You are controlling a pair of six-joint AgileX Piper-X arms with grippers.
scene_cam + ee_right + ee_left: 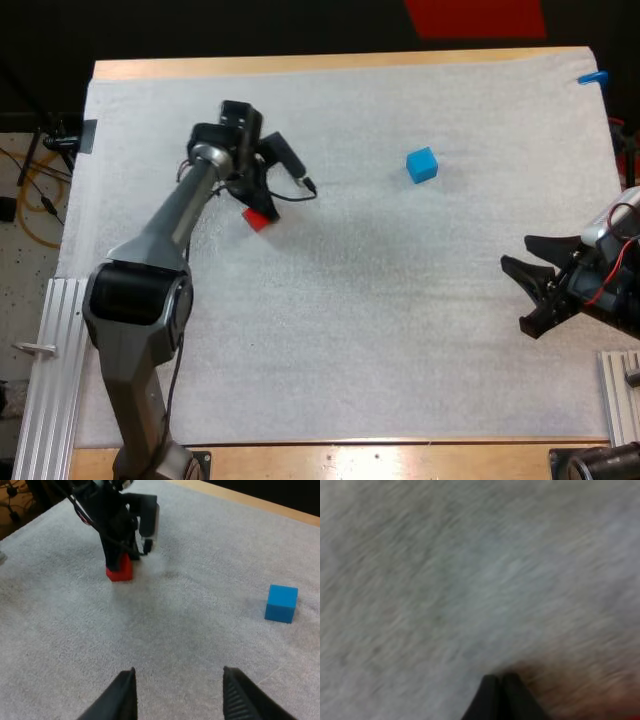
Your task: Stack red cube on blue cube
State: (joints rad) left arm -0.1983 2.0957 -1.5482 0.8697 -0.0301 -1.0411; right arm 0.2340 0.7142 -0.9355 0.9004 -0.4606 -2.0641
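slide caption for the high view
The left gripper at the red cube, blue cube standing apart, right gripper open.

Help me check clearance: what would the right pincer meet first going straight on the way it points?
Probably only bare white mat: the right pincer points between the red cube and the blue cube, though its tilt is unclear.

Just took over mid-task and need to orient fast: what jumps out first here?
The left gripper draws the eye, down at the red cube on the far left of the mat, its fingers shut together beside the cube. The blue cube sits alone toward the far right, and the right gripper hangs open near the right edge.
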